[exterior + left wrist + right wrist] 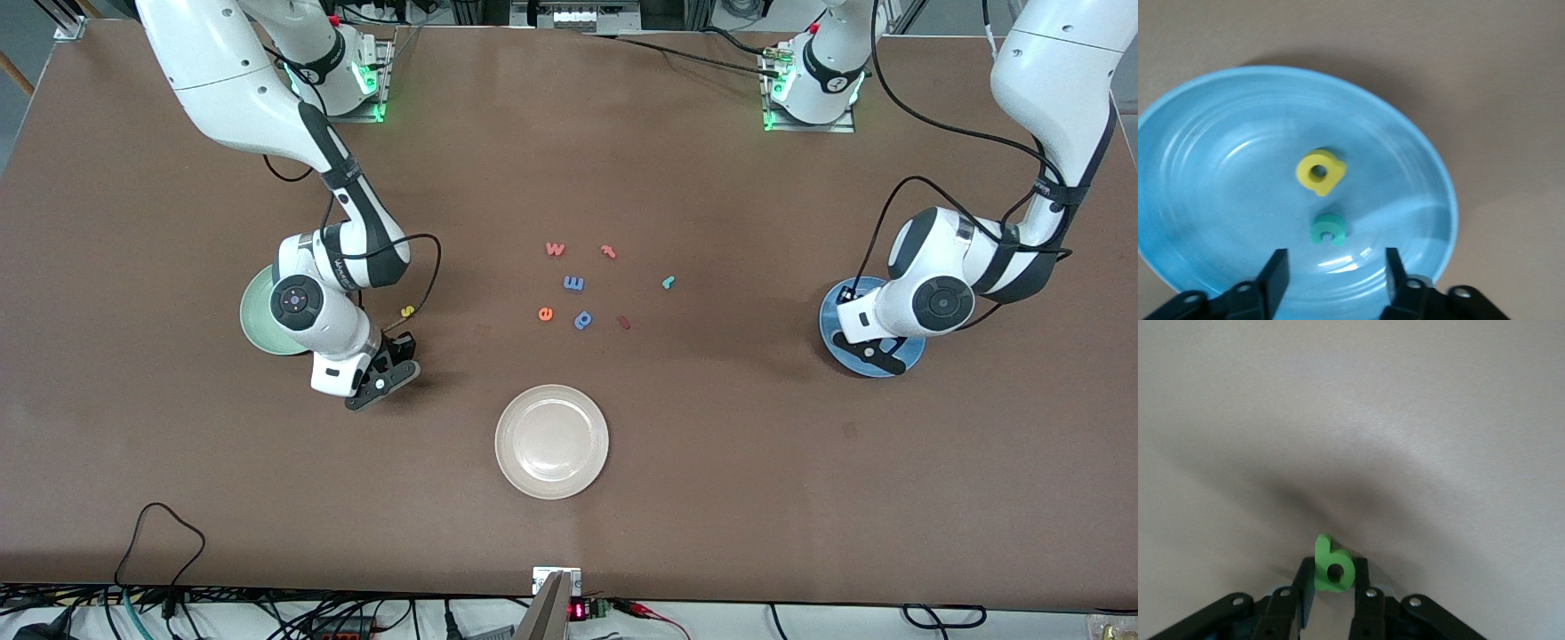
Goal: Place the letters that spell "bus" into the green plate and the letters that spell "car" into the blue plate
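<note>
My right gripper (1333, 587) pinches the green b (1333, 568); my left gripper (1335, 273), fingers apart, hovers over the blue plate (1191, 220) holding yellow a (1320, 171) and teal c (1328, 229); teal r (668, 282) waits.

A cream-white plate (551, 442) is parked on the brown table (711, 462), near the front camera. Farther up, loose letters are scattered: red w (555, 249), blue E (573, 284), orange e (546, 314), blue round-bowled letter (583, 320).

White arms (231, 89), dark joint bands, black cables, black jaws.
</note>
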`<state>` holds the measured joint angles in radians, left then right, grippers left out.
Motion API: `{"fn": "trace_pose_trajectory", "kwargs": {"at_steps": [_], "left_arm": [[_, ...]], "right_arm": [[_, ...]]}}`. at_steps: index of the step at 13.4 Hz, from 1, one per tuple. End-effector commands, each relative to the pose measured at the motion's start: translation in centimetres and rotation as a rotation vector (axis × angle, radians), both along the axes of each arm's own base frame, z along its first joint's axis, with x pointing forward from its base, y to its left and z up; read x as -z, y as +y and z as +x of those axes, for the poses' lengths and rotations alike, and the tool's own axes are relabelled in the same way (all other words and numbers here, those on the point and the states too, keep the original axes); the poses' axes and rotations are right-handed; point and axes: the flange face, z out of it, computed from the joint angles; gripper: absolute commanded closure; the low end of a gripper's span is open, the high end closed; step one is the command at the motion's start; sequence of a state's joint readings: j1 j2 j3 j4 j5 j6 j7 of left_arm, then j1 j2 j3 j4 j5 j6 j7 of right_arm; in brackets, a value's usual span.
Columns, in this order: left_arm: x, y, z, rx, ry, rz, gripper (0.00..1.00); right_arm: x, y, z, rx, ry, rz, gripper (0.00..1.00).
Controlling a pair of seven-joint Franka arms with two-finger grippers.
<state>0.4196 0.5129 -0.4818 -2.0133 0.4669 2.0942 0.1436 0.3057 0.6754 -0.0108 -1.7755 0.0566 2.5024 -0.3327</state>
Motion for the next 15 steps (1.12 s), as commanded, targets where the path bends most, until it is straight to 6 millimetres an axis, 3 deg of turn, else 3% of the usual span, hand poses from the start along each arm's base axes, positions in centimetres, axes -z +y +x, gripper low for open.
{"fn": "trace_pose_trajectory", "kwargs": {"at_steps": [1,2,3,5,8,10,11,12,13,14,15], "left_arm": [[-5.9,-6.1,-1.0,0.081,0.015,0.034,0.0],[-7.0,-9.4,-1.7,0.031,0.03,0.003,0.0],[-7.4,-11.5,-2.0,-0.028,0.033,-0.032,0.0],[-8.6,-18.3,-3.3,0.032,-0.024,-0.098,0.0],[-6.7,-27.3,-5.7,0.161,-0.093,-0.229,0.0],[-6.1,-30.2,-7.2,0.212,-0.151,-0.284,0.0],[-5.7,-30.8,-7.5,0.222,-0.166,-0.299,0.0],[-5.5,-29.8,-7.0,0.211,-0.159,-0.285,0.0],[-5.1,-29.8,-7.3,0.217,-0.152,-0.283,0.0],[-4.8,-30.3,-7.7,0.211,-0.151,-0.286,0.0],[-3.8,-29.9,-7.4,0.189,-0.149,-0.313,0.0]], "right_arm": [[-3.4,-0.9,0.6,0.013,0.006,-0.008,1.0],[-4.8,-1.1,0.2,0.016,0.041,-0.015,1.0],[-6.6,-1.7,-0.4,0.019,0.081,-0.023,1.0],[-8.3,-4.8,-1.7,0.045,0.159,-0.042,1.0],[-8.0,-10.0,-5.1,0.114,0.219,-0.047,1.0],[-6.8,-14.1,-7.5,0.155,0.264,-0.047,1.0],[-6.1,-15.8,-8.2,0.177,0.286,-0.045,1.0],[-5.7,-17.2,-8.5,0.199,0.296,-0.043,0.95],[-5.2,-18.3,-8.8,0.219,0.307,-0.041,0.76],[-4.8,-19.1,-8.9,0.233,0.31,-0.04,0.42],[-5.0,-19.5,-8.8,0.241,0.306,-0.038,0.21]]}}
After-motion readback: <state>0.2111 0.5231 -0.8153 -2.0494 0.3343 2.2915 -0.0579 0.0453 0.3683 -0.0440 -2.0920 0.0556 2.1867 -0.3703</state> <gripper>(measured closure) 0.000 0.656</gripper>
